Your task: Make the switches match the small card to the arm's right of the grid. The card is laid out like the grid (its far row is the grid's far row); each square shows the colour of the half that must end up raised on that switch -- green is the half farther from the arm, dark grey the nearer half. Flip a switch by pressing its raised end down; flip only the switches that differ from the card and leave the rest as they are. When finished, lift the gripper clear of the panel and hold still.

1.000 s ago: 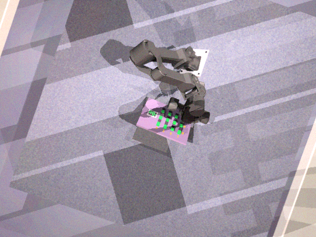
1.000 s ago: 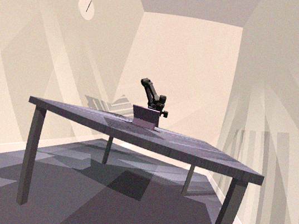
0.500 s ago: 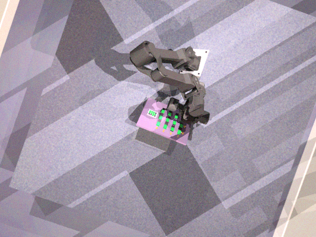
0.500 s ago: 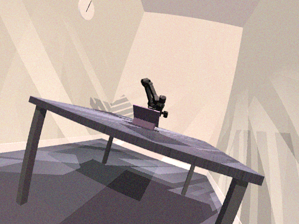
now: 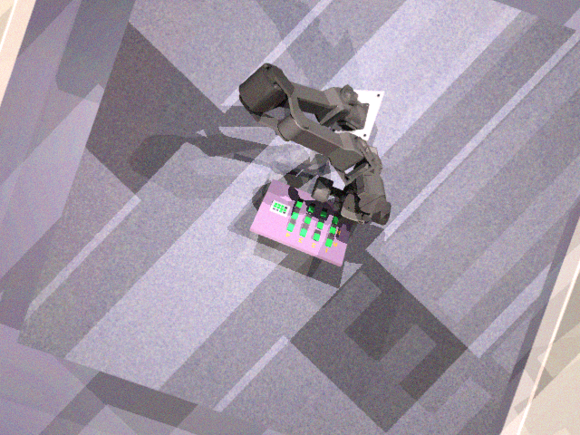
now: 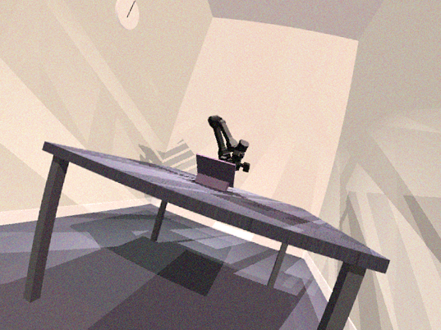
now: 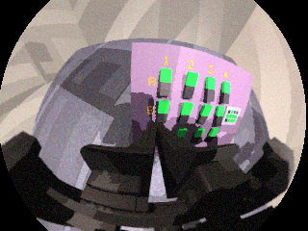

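Note:
The pink switch panel (image 5: 271, 227) (image 6: 213, 176) (image 7: 144, 64) carries a grid of green and dark grey rocker switches (image 5: 313, 223) (image 7: 192, 99), in three rows of several. The small card (image 5: 280, 207) (image 7: 233, 115) lies on the panel beside the grid. My gripper (image 5: 337, 211) (image 7: 156, 126) is shut with nothing between the fingers. In the wrist view its tips sit over the leftmost switch of the nearest row and hide it. I cannot tell whether they touch it. In the exterior view the panel hides the fingers; only the arm (image 6: 228, 140) shows.
The panel stands on a grey table (image 5: 140, 304) (image 6: 133, 175) near the arm's white base plate (image 5: 374, 105). The table's edges are far from the panel.

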`<state>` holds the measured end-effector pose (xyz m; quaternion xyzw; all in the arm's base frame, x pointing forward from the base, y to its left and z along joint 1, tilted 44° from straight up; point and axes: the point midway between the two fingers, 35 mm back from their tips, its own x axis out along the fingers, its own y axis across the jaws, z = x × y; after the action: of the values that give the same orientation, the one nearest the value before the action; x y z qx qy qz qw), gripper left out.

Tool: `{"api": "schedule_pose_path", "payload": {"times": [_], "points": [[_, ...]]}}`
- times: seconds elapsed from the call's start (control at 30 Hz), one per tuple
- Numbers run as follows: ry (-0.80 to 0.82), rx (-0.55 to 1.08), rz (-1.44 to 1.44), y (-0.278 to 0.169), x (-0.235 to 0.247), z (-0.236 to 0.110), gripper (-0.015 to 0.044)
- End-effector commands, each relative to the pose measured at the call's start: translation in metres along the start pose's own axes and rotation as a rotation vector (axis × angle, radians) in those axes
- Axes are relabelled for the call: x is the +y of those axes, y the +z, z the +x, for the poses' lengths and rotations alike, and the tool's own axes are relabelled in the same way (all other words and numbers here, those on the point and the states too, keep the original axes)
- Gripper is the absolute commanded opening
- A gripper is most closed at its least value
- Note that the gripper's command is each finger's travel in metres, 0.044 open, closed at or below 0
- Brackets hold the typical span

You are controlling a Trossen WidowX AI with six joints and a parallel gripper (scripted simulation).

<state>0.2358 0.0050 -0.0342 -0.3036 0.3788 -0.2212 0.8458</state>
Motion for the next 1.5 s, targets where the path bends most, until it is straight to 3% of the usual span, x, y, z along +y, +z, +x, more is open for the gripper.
{"api": "schedule_pose_path", "payload": {"times": [0.0, 0.13, 0.5, 1.07, 1.23, 1.47], "points": [[-0.008, 0.013, 0.003, 0.001, -0.001, -0.031, 0.0], [-0.02, 0.007, 0.0, 0.003, -0.007, -0.049, 0.0], [-0.02, 0.008, 0.0, 0.003, -0.008, -0.049, 0.0], [-0.018, 0.014, -0.003, 0.005, -0.102, -0.051, 0.0], [-0.024, 0.008, -0.005, 0.003, -0.109, -0.052, 0.0], [-0.021, -0.013, -0.003, 0.002, -0.109, -0.02, 0.0]]}}
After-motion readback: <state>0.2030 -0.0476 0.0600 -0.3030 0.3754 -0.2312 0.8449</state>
